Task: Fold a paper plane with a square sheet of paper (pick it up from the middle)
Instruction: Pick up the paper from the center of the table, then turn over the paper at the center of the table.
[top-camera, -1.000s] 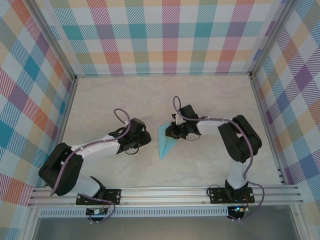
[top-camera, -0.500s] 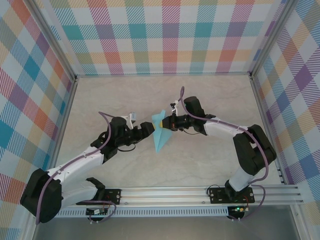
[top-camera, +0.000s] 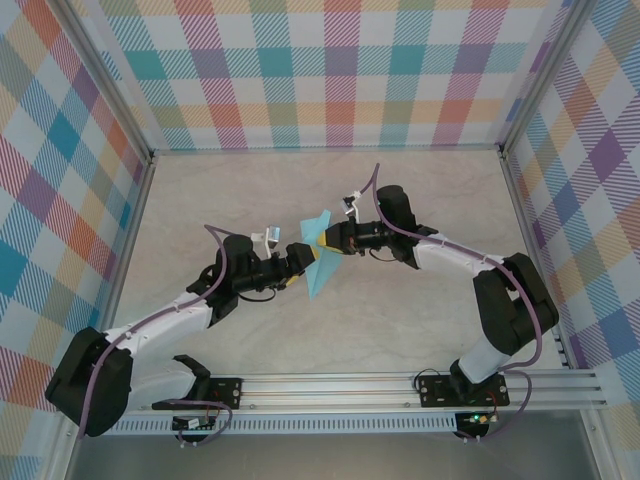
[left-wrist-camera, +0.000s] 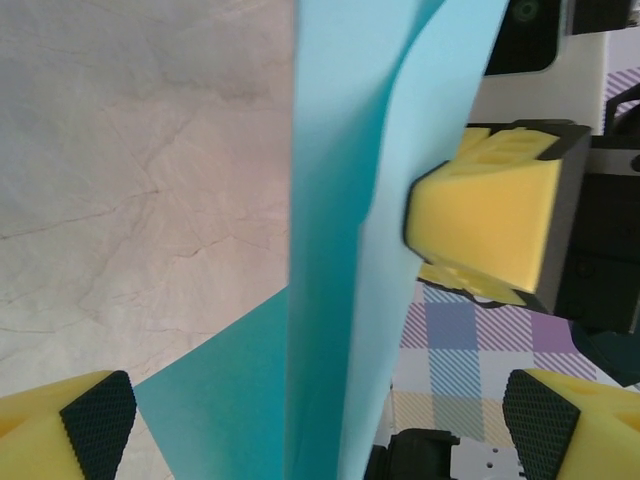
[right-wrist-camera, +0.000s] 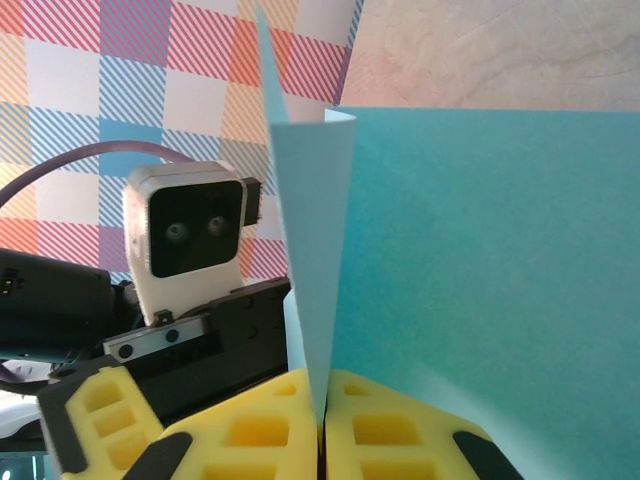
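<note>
Blue paper (top-camera: 320, 270), folded long and pointed, is held up off the table (top-camera: 400, 320). The right gripper (top-camera: 327, 241) is clenched on it, with its yellow pads (right-wrist-camera: 250, 432) pinched tight on a folded edge. The left gripper (top-camera: 299, 260) is spread wide, with one finger (left-wrist-camera: 95, 420) on each side of the paper. As far as I can see, they are not touching it.

Bright, even light; close-ups slightly soft
</note>
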